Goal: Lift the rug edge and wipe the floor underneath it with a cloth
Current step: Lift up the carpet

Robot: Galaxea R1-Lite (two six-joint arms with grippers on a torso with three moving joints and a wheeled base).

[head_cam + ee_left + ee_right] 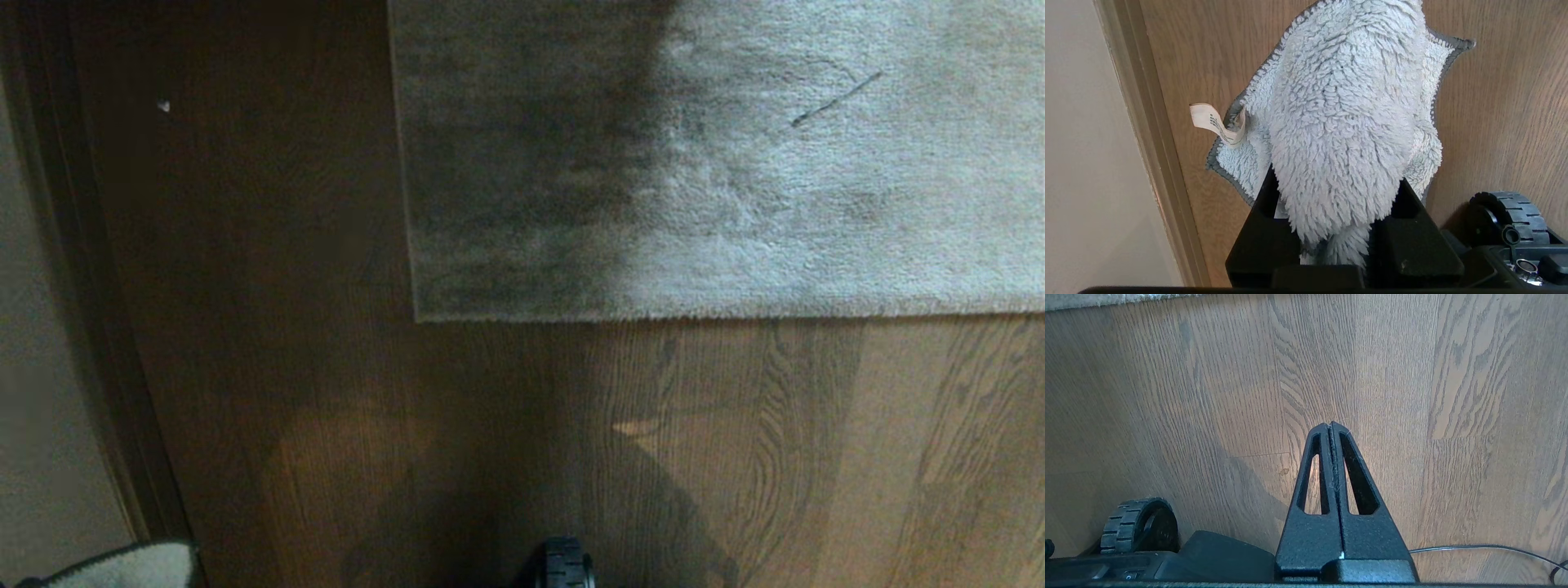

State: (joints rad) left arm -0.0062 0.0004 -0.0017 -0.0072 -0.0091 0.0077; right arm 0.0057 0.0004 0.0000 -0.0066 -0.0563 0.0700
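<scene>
The left gripper pinches the cloth, which drapes beyond its 2 fingers above the floor. The right gripper is pressed together, empty; the rug edge lies flat ahead.

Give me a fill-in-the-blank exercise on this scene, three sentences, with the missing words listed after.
1. The left gripper is closed on the ____, which drapes over its fingers.
2. The right gripper hangs over the bare floor with its fingers pressed ____ and nothing between them.
3. In the head view, the rug edge lies ____ on the floor, not yet lifted.

Missing words: cloth; together; flat
</scene>
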